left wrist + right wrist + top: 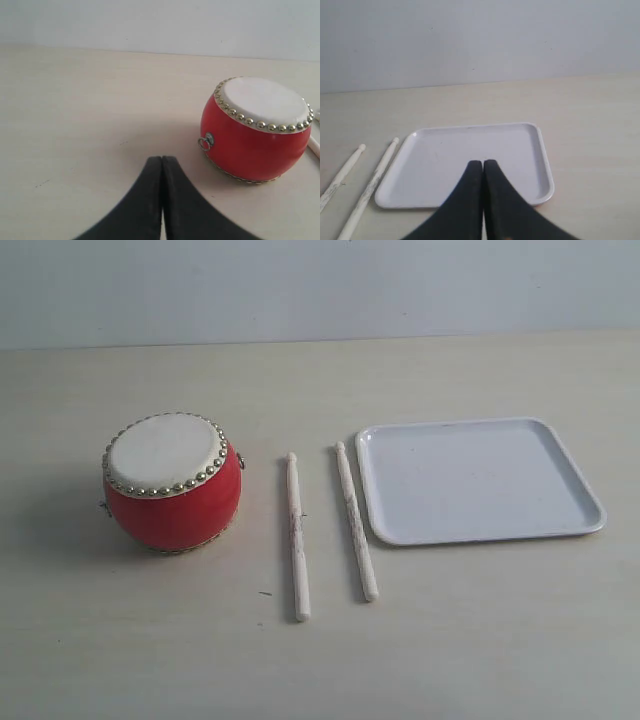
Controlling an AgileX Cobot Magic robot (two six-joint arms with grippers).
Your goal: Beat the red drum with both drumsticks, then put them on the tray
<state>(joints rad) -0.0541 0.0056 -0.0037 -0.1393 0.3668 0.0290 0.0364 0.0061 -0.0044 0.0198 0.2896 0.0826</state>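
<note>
The red drum [172, 483] with its off-white skin and gold studs stands upright on the left of the table. Two pale drumsticks lie side by side between it and the tray: one [297, 535] nearer the drum, the other [355, 520] beside the tray's edge. The white tray [478, 479] lies flat on the right with nothing in it. Neither arm shows in the exterior view. My left gripper [162, 159] is shut and holds nothing, a short way from the drum [255, 130]. My right gripper [483, 162] is shut and holds nothing, in front of the tray [470, 150]; both drumsticks [370, 185] [340, 176] show beside it.
The pale wooden table [320, 660] runs back to a plain light wall [320, 285]. A small metal ring [205, 142] hangs on the drum's side facing my left gripper.
</note>
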